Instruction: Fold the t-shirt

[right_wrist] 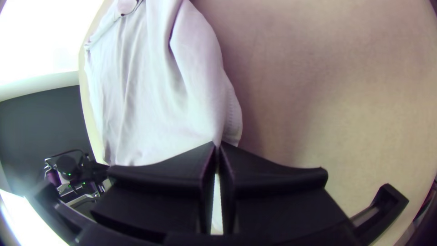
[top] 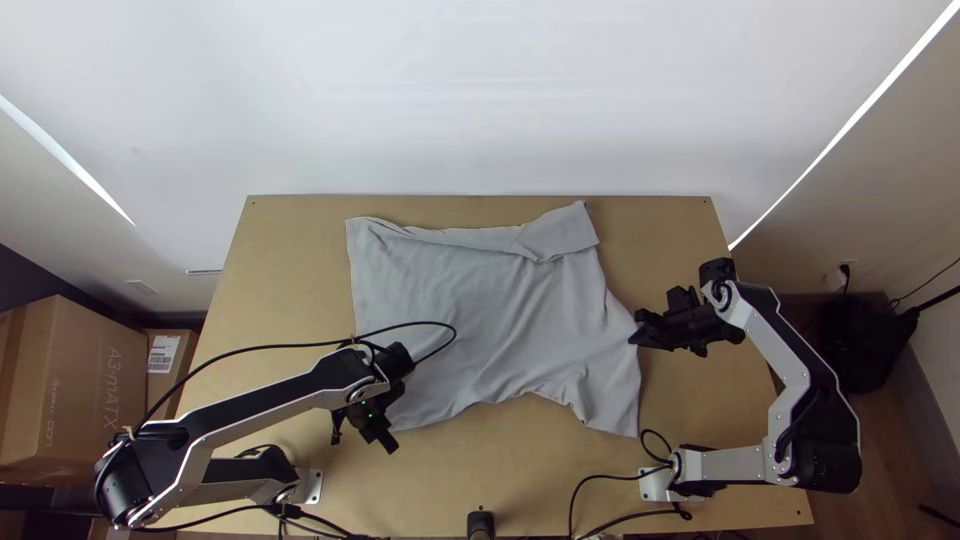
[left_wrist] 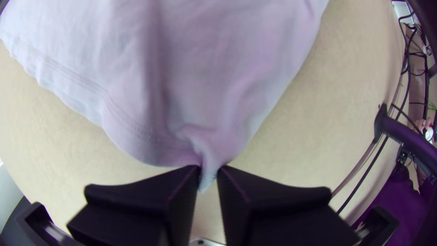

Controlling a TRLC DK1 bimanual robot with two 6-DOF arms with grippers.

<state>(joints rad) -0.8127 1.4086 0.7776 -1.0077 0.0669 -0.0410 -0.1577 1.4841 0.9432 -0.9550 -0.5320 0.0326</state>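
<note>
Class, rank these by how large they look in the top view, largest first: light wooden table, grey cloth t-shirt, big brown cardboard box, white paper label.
1. Light wooden table
2. Grey cloth t-shirt
3. Big brown cardboard box
4. White paper label

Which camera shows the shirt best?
The top view: nearly all of the shirt shows, mostly spread, the left arm covering a little. The left wrist view shows one part pinched by the left gripper; the right wrist view, another part held by the right gripper.
</note>
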